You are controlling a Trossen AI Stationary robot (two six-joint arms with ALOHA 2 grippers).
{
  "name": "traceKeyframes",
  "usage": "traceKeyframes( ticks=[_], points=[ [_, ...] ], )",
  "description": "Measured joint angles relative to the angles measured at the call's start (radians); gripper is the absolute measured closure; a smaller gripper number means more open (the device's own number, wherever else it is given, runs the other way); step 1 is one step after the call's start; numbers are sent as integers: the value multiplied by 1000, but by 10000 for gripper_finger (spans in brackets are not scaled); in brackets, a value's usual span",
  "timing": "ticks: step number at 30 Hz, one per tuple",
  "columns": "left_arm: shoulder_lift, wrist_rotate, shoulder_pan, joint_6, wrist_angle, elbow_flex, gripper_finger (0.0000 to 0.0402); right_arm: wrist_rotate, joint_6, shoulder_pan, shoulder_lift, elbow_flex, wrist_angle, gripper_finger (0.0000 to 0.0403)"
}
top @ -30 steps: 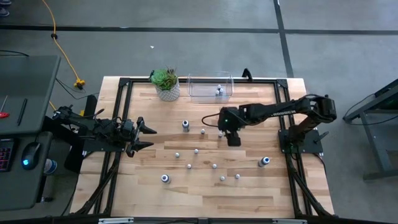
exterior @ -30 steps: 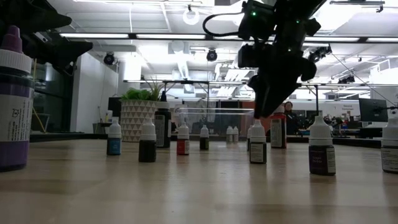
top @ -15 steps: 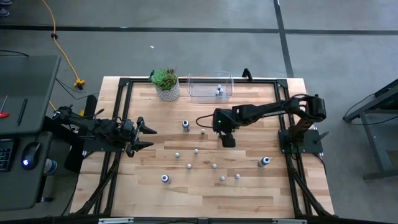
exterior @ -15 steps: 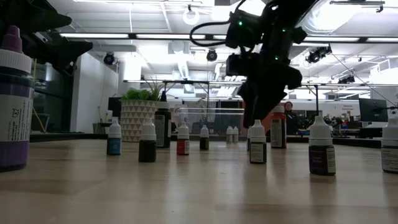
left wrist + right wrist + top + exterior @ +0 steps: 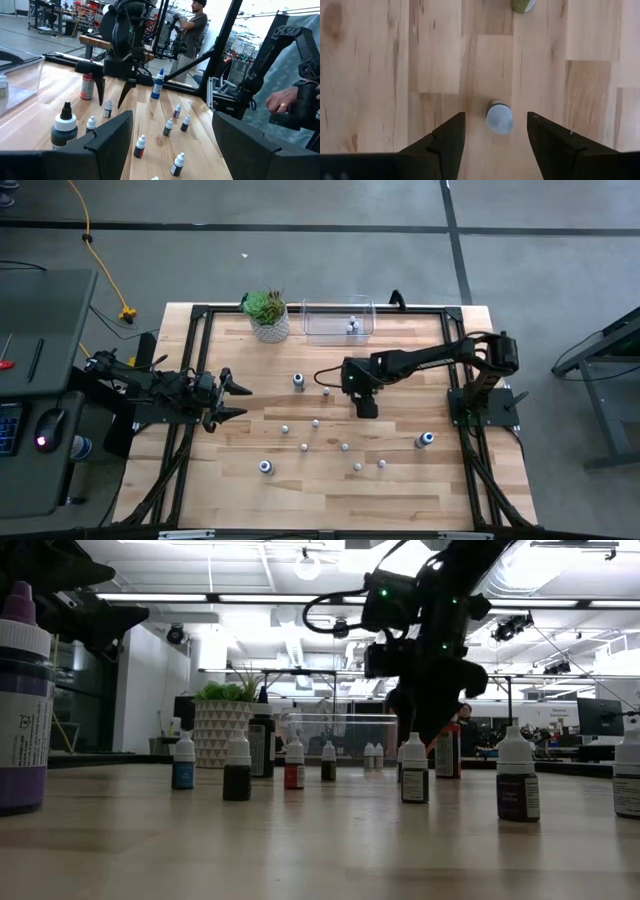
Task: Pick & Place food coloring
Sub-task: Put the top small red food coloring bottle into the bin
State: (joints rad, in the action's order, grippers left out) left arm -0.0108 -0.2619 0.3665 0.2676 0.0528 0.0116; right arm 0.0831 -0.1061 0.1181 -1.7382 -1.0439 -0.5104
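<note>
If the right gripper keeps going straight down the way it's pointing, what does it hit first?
Most likely the small white-capped bottle standing between the open fingers of the right gripper; then the table. How much height is left is unclear.

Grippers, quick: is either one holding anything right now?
Left gripper: open, empty.
Right gripper: open, empty, poised over a small bottle.

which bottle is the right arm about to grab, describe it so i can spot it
Start at the clear plastic bin at the table's far edge and drop toward the table's middle to the right gripper, pointing straight down with jaws open. The small white-capped bottle standing upright on the wood between those jaws is the one. Its neighbours stand out in the open; only this one has the gripper over it.
</note>
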Motion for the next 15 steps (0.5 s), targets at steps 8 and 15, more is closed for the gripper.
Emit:
traceKeyframes(
  ticks=[8,15],
  points=[
    [0,0,0,0,0,0,130,0,38,0,1,0,14,208],
    [0,0,0,0,0,0,130,-2,39,0,1,0,12,236]
  ],
)
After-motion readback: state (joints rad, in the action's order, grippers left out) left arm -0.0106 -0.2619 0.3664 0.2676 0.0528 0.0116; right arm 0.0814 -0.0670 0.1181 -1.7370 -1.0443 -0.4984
